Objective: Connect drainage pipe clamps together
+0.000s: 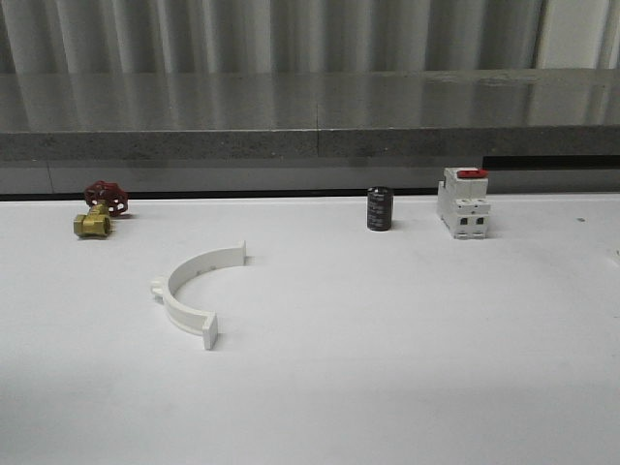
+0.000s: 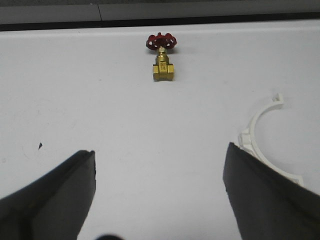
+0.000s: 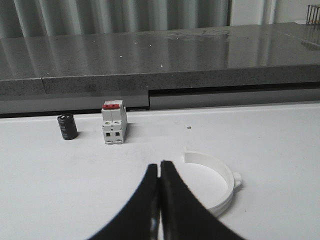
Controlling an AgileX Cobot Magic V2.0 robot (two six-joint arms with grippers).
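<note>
One white drainage pipe clamp (image 1: 176, 291) lies flat on the white table (image 1: 387, 329) at the left-centre, its open side facing right. In the left wrist view that half-ring (image 2: 248, 139) is just beyond my left gripper's (image 2: 160, 150) right-hand finger. That gripper is open and holds nothing, hovering over bare table. A second white half-ring (image 3: 227, 176) lies on the table just past my right gripper (image 3: 160, 164), a little to its side. The right gripper's dark fingers are pressed together with nothing between them.
A brass valve with a red handwheel (image 1: 97, 208) sits at the back left of the table. A small black cylinder (image 1: 380, 208) and a white switch with a red top (image 1: 463, 203) stand at the back right. A grey stone ledge (image 1: 310, 116) runs behind the table.
</note>
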